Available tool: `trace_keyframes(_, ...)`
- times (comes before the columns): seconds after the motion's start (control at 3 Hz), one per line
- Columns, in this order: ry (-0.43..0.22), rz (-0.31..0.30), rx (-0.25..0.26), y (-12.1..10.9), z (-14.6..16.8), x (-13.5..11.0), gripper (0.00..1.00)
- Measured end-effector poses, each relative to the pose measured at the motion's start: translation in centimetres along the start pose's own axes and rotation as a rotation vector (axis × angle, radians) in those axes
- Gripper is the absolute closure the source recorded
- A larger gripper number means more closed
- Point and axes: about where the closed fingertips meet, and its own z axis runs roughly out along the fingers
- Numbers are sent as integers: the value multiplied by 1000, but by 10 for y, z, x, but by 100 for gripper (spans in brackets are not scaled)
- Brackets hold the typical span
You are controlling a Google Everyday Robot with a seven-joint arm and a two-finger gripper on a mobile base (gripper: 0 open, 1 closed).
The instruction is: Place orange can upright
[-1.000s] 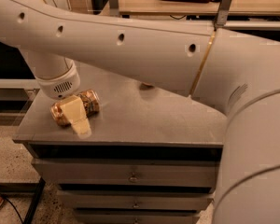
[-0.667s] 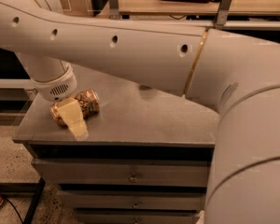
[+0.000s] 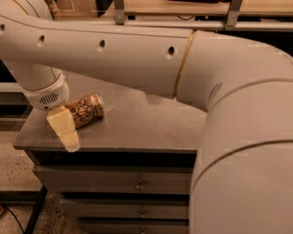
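Observation:
The orange can (image 3: 87, 109) lies on its side on the grey cabinet top (image 3: 136, 126), near the left end, with its silver top pointing right and slightly up. My gripper (image 3: 64, 130) hangs below the white wrist (image 3: 46, 94) at the can's left end. Its cream tip stands in front of the can and hides that end, reaching down to the cabinet's front edge. The big white arm crosses the whole view above the can.
The cabinet has drawers (image 3: 136, 182) below its front edge. Its top ends just left of the gripper, with floor beyond. A wooden table with metal posts (image 3: 185, 6) stands behind. My arm's elbow fills the right side.
The gripper now covers the can's left end, which showed to its left before. The can still lies on its side at the same spot.

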Motion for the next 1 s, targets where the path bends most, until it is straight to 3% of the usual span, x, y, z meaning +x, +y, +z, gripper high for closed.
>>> trace_keyframes(0.33, 2, 3, 0, -1, 1, 0, 0)
trace_keyframes(1.0, 2, 5, -7, -3, 2, 5, 41)
